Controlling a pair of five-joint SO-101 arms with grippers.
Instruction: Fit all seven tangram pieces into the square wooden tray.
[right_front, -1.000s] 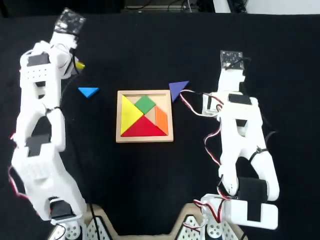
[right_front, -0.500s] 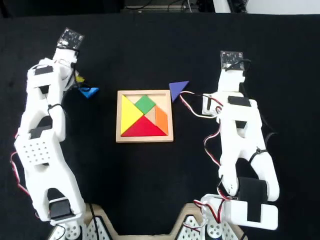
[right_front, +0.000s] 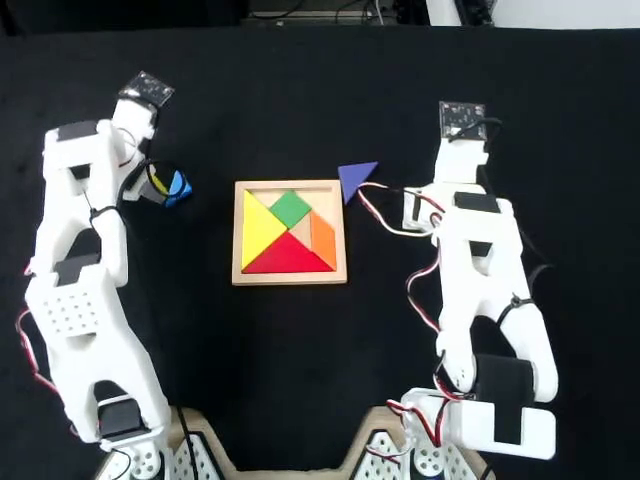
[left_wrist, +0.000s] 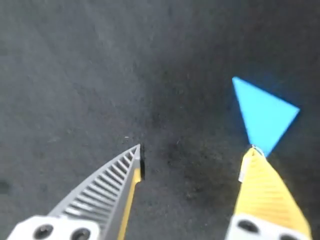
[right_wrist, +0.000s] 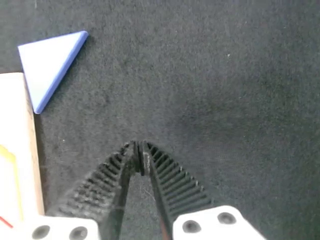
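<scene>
The square wooden tray (right_front: 238, 232) lies mid-table with yellow, red, green and orange pieces fitted inside. A small blue triangle (right_front: 181, 186) (left_wrist: 263, 111) lies on the black cloth left of the tray. My left gripper (right_front: 163, 184) (left_wrist: 195, 150) hovers open right at it. The tip of its yellow finger (left_wrist: 256, 172) meets one corner of the triangle, and the grey finger (left_wrist: 115, 175) is clear of it. A purple triangle (right_front: 355, 177) (right_wrist: 50, 60) rests off the tray's upper right corner. My right gripper (right_wrist: 139, 150) is shut on nothing, low over the cloth beside the tray's edge (right_wrist: 12, 150).
Black cloth covers the whole table. The right arm (right_front: 480, 260) stands right of the tray, with red and white wires (right_front: 385, 212) looping close to the tray's right side. The left arm (right_front: 80, 260) runs along the left edge.
The left arm has swung inward, bringing its open gripper down over the blue triangle, which has turned where it lies. The right arm, purple triangle and tray have stayed put.
</scene>
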